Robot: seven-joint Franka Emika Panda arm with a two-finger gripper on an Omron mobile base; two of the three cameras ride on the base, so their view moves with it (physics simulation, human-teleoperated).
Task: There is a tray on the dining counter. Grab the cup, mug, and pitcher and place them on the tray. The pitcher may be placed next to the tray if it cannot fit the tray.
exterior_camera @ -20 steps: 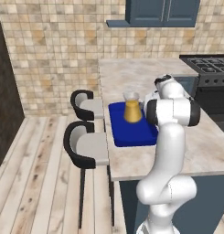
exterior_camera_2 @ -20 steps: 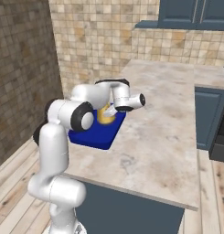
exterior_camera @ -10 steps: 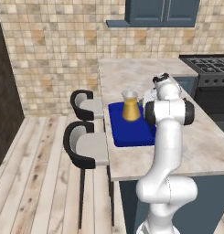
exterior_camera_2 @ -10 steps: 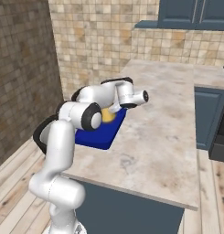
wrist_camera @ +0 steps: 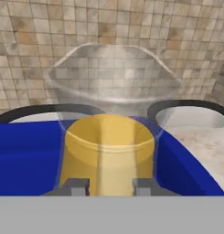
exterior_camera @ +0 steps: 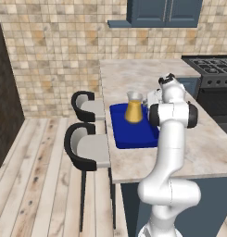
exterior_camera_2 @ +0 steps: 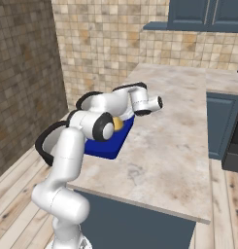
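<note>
The pitcher [exterior_camera: 134, 107], clear glass with an orange-yellow lower part, stands upright on the deep-blue tray [exterior_camera: 129, 134] on the dining counter [exterior_camera: 133, 74]. It shows close up in the hand view [wrist_camera: 109, 151], and a yellow patch of the pitcher [exterior_camera_2: 118, 124] peeks past my forearm above the tray [exterior_camera_2: 108, 146]. My gripper [wrist_camera: 109, 186] sits level with the pitcher's upper part on its right side [exterior_camera: 147, 101]. Its jaws stand apart just in front of the glass and hold nothing. The cup and the mug are out of view.
Two black bar stools [exterior_camera: 89, 105] [exterior_camera: 87, 148] stand along the counter's left edge, beyond the tray in the hand view [wrist_camera: 186, 109]. A dark stove [exterior_camera: 212, 69] sits at the far right. Bare stone counter [exterior_camera_2: 164, 146] stretches to the right of the tray.
The jaws have widened off the pitcher, and the hand has drawn back slightly to the right. The pitcher stays upright on the tray.
</note>
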